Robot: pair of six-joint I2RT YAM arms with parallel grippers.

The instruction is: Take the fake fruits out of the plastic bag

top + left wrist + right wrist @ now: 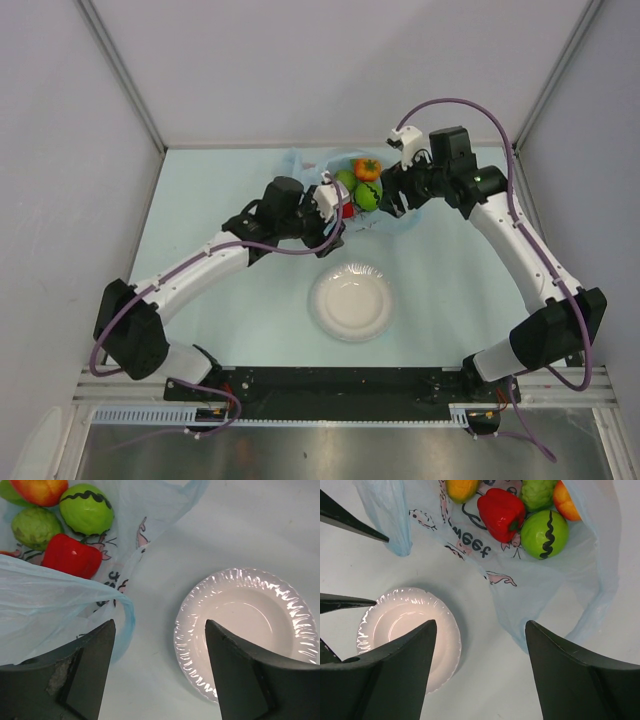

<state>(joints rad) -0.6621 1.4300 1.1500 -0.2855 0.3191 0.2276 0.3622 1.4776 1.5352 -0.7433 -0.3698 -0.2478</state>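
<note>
Left gripper (160, 624), right gripper (480, 624) flanking plastic bag (547, 597), fake fruits (501, 512) inside

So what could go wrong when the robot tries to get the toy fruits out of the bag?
The thin plastic bag could get pinched with a fruit and lift too. The red pepper and the striped green fruit lie side by side, so grabbing one may nudge the other. The open left gripper and right gripper sit close at the bag and might bump.

The top edge crops the orange fruit (40, 490) and plastic bag (50, 610).
</note>
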